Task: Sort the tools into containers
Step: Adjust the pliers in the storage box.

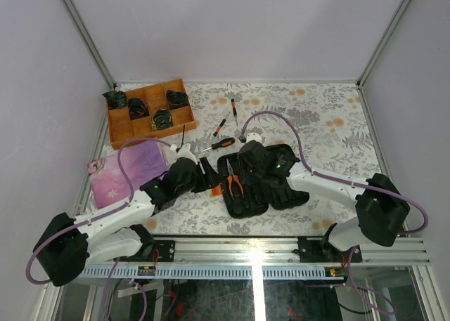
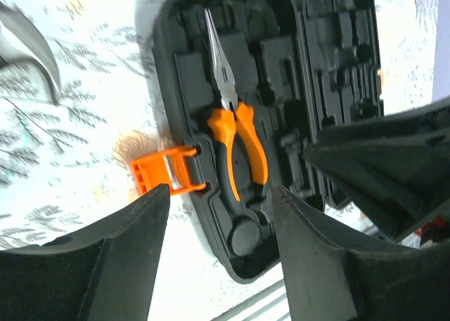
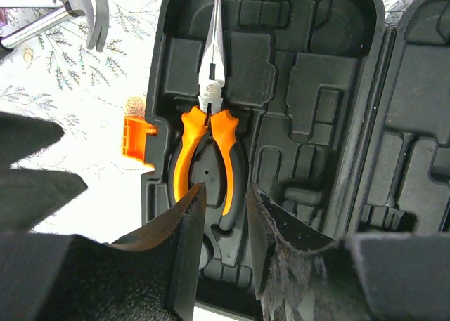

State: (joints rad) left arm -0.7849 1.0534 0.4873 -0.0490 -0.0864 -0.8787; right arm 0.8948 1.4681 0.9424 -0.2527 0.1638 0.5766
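The black tool case (image 1: 278,187) lies open like a book in the middle of the table. Orange-handled pliers (image 1: 233,179) rest in a moulded slot of its left half. My left gripper (image 2: 223,189) hovers open just off that half's left edge, beside the orange tab (image 2: 165,170), holding nothing. My right gripper (image 3: 226,187) is open just above the pliers (image 3: 209,142), with the handle ends showing between its fingers. A hammer head (image 3: 88,15) lies on the cloth left of the case. An orange-and-black screwdriver (image 1: 219,144) and two short drivers (image 1: 220,126) (image 1: 234,110) lie behind the case.
An orange-brown wooden divided tray (image 1: 118,130) with dark round items stands at the back left. A pink-purple pouch (image 1: 126,170) lies at the left, under my left arm's cable. A thin black tool (image 1: 183,135) lies beside the tray. Walls enclose the table.
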